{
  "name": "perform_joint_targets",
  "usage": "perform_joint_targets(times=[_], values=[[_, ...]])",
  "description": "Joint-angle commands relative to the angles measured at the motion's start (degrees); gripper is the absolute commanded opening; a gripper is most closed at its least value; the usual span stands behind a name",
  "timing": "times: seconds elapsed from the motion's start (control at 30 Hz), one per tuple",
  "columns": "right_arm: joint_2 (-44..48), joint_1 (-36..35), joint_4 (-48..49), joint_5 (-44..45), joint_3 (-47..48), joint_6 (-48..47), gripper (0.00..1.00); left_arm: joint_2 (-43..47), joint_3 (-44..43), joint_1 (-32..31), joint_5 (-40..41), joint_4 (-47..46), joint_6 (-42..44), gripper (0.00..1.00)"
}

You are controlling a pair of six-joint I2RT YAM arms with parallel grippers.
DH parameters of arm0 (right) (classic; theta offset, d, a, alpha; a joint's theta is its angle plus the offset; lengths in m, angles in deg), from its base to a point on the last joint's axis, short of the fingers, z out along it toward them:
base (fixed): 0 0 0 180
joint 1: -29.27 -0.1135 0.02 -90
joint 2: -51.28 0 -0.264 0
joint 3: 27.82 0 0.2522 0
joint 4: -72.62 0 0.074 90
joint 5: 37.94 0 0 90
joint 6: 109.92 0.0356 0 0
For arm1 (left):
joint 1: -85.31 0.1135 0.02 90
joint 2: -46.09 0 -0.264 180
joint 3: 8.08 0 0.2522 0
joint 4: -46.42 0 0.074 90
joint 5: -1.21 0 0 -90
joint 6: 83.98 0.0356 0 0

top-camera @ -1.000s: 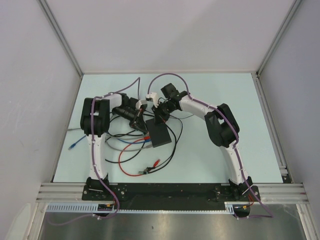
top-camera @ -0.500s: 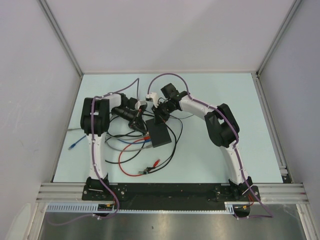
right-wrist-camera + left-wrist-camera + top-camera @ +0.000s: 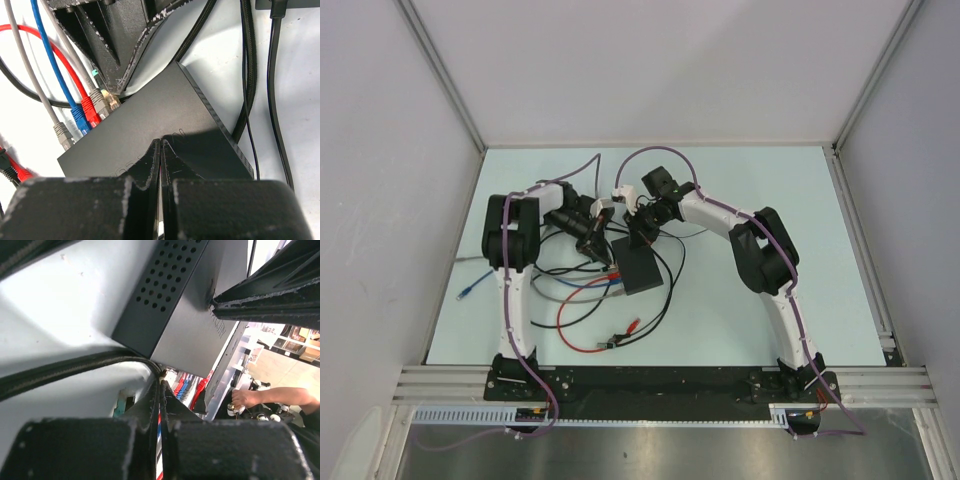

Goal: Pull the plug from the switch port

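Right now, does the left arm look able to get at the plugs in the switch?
Likely yes. The left gripper sits right at the plugs along the switch edge, nothing between them; the right gripper is over the switch top, away from that edge.

Top camera hung high above the switch point(image 3: 640, 270), on its near side, looking down from far off. Both wrist cameras sat very close to the switch, the left beside it, the right over its top, sharing its black casing.

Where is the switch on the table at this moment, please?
In the top view the switch lies just left of centre, under the right gripper, cables fanning from its left edge.
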Motion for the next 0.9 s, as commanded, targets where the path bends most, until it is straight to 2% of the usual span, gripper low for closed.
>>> perform_joint_targets(times=[0.0, 0.2, 0.3, 0.5, 0.6, 0.7, 0.87], values=[[-3.0, 0.2, -5.8, 8.5, -2.8, -2.1, 0.00, 1.9, 1.1, 0.4, 4.8, -0.3, 4.2, 0.00], [-3.0, 0.3, -6.0, 8.4, -2.8, -2.1, 0.00, 5.2, -0.8, 2.6, 7.3, -0.9, 3.5, 0.00], [-2.9, 0.4, -6.0, 8.3, -2.8, -2.1, 0.00, 9.8, -1.4, 2.5, 7.8, -2.1, 4.9, 0.03], [-3.1, 0.5, -5.9, 8.1, -2.6, -1.9, 0.00, 17.1, -1.6, 2.5, 17.9, -1.3, 9.1, 0.42], [-3.4, 0.6, -6.0, 8.0, -2.0, -1.9, 0.00, 19.9, 1.4, 2.3, 22.2, -1.4, 12.5, 0.50], [-3.6, 0.6, -5.8, 7.9, -1.5, -1.8, 0.00, 20.7, 4.8, 1.7, 27.2, -3.3, 14.0, 0.54], [-3.3, 0.9, -5.8, 7.7, -1.9, -1.8, 0.00, 19.6, 7.7, 1.3, 28.0, -3.8, 16.0, 0.60]])
